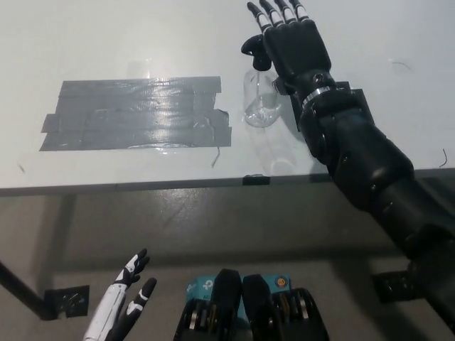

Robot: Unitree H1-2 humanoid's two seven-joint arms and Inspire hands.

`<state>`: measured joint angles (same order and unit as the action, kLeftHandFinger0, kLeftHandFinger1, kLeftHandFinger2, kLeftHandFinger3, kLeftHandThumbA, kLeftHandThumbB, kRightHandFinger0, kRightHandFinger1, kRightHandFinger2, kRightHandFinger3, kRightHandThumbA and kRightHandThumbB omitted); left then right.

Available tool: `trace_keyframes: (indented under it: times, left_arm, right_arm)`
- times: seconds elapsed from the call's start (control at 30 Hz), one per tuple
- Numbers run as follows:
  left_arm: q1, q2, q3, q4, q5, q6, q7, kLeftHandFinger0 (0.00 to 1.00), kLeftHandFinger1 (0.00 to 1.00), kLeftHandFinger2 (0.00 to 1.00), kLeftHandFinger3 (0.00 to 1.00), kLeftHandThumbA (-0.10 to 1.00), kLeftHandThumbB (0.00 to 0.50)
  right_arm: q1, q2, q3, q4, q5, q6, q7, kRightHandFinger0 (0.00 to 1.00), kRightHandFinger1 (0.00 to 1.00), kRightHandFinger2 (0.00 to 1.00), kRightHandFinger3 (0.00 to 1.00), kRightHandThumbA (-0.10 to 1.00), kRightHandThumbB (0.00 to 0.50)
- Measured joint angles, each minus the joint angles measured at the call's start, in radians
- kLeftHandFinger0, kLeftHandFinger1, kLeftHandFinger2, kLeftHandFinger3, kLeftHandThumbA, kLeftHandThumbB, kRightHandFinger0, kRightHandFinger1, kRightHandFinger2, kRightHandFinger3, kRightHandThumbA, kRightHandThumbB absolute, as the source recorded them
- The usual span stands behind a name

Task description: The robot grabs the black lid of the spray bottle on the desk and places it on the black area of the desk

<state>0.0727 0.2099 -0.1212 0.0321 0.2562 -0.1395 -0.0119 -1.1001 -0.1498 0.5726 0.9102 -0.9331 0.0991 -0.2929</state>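
A clear spray bottle (258,103) stands upright on the white desk (128,35), just right of a patch of dark grey tape (135,114). Its black spray lid (254,50) is mostly hidden behind my black right hand (290,44); only the lid's left end shows. The right hand is open with fingers stretched upward, held at the bottle's right side, and I cannot tell whether it touches the lid. My white left hand (121,307) rests below the desk at the lower left, fingers apart and holding nothing.
The desk's front edge (178,186) runs across the middle of the view, with floor below it. A black block (348,96) lies on the desk behind my right forearm. A thin wire curl (402,65) lies at the far right.
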Motion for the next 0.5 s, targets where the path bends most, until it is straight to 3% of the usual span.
trace_keyframes:
  times: [0.3,0.5]
  left_arm:
    - [-0.01,0.0,-0.001,0.0,0.002,0.0,-0.009,1.0,1.0,1.0,1.0,0.98,0.0]
    - [-0.011,0.0,-0.001,0.0,0.002,0.0,-0.015,1.0,1.0,1.0,1.0,0.98,0.0]
  right_arm:
    - [-0.013,-0.021,0.056,0.007,-0.03,0.001,-0.006,1.0,1.0,1.0,1.0,1.0,0.398]
    - [-0.013,-0.042,0.071,-0.005,-0.04,0.002,0.01,1.0,1.0,1.0,1.0,1.0,0.455]
